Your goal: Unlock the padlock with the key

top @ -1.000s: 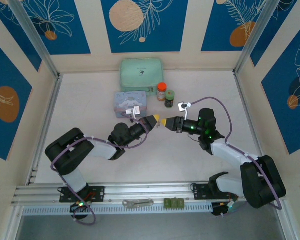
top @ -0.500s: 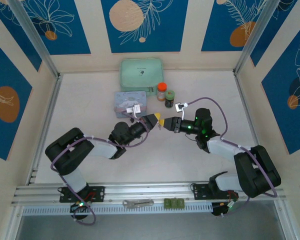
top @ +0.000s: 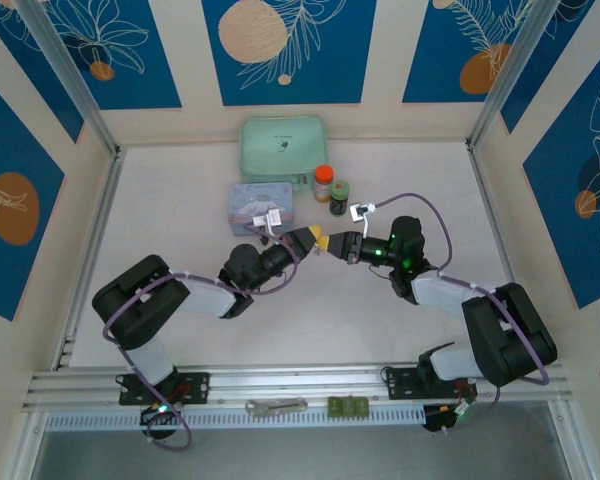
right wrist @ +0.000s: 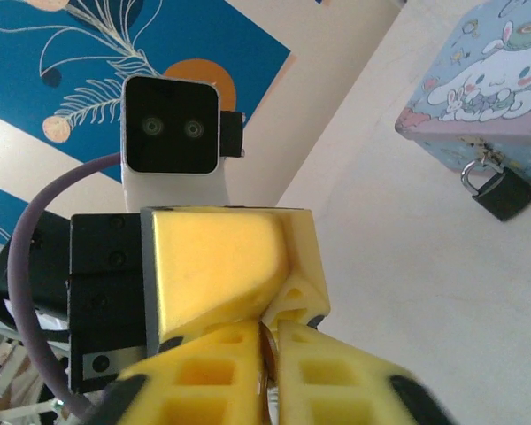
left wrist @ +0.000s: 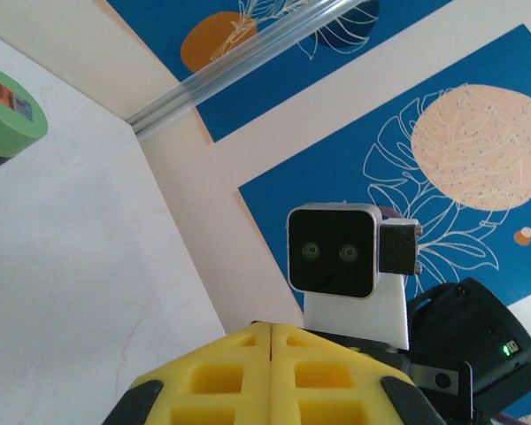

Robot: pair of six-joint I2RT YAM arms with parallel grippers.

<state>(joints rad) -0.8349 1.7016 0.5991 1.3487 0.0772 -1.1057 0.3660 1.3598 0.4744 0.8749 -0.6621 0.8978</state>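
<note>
The right claw (right wrist: 271, 345) sat at the bottom, its yellow fingers (right wrist: 336, 381) squeezed nearly together. The left claw (right wrist: 239, 266) faced it, tips touching, with its wrist camera (right wrist: 172, 124) above. Off to the upper right, the padlock (right wrist: 498, 192) hung from the light blue tin (right wrist: 491, 88), its dark body down on the worktop (right wrist: 407, 266).

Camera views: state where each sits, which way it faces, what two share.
Top external: above and behind, looking down on both arms; left gripper faces right gripper.
Left wrist: past its shut yellow fingers toward the right arm's camera.
Right wrist: past its fingers toward left gripper, pale blue cartoon tin, small black padlock.
Shared: that tin, top and right wrist.
</note>
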